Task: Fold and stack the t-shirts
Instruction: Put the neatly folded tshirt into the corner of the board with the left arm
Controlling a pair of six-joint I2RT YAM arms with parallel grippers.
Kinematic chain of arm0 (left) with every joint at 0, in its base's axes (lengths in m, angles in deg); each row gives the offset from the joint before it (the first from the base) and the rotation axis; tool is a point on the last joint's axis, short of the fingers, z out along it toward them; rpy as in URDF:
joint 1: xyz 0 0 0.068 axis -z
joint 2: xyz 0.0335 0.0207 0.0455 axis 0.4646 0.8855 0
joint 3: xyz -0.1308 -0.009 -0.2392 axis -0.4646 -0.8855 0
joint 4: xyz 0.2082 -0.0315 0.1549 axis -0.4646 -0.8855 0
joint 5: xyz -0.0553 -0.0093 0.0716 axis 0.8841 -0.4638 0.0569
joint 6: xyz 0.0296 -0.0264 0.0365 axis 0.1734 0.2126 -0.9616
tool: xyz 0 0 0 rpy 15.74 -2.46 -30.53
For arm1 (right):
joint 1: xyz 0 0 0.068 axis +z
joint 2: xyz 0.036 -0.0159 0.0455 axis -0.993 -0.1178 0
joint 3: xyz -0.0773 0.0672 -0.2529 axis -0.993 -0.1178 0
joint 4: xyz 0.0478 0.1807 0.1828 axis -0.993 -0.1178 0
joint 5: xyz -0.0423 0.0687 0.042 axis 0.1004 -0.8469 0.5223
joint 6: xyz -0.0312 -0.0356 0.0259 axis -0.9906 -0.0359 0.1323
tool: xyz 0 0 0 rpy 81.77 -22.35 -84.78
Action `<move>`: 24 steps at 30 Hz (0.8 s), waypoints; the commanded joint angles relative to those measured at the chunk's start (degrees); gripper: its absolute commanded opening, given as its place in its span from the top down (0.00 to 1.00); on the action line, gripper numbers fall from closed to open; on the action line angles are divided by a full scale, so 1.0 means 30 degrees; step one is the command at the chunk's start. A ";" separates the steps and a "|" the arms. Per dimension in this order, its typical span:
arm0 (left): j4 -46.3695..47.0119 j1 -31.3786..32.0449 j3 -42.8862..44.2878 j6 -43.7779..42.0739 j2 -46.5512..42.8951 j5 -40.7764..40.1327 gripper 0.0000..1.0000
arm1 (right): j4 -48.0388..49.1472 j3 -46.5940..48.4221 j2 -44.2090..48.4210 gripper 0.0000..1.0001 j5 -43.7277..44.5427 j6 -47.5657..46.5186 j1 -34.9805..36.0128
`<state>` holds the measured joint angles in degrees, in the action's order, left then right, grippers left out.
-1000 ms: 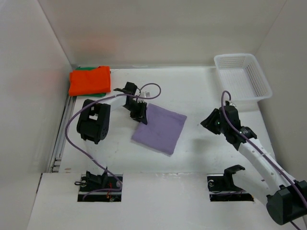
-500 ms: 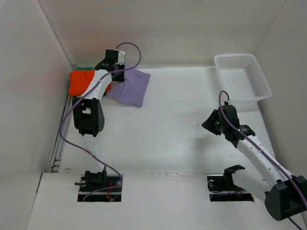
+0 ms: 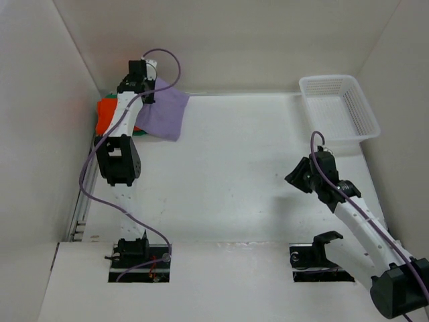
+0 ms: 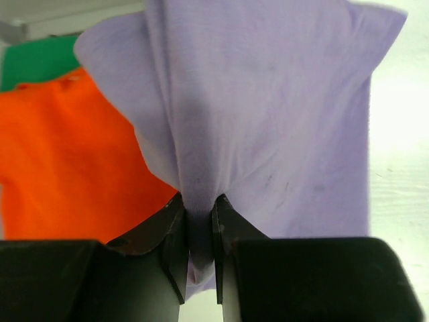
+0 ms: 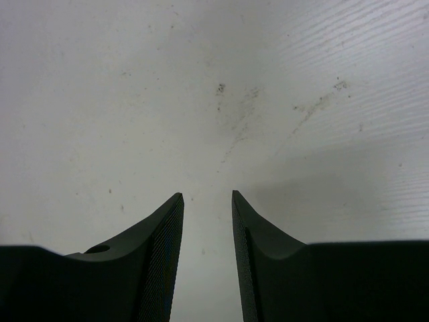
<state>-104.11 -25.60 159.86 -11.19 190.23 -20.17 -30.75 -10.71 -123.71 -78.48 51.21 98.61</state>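
Across the table (image 3: 234,168), left arm (image 3: 124,117) stretches, clamping lavender shirt (image 3: 166,115).

The green shirt (image 4: 33,64) shows only a sliver under the orange shirt (image 4: 67,168), itself partly covered by the purple shirt (image 4: 268,121).

Top camera overlooks the whole desk (image 3: 234,188) from the near edge; both wrist cameras peer close, the left sharing the far-left corner.
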 commanded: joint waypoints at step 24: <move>0.0118 -0.6306 0.6408 -0.1915 0.3982 0.2552 1.00 | -0.1299 0.1693 -0.1506 0.59 -0.0161 -0.0750 0.0484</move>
<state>-105.70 -43.32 173.92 -14.55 203.87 -12.50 -34.11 -8.63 -128.21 -78.92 49.55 99.46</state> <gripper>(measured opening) 0.128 0.405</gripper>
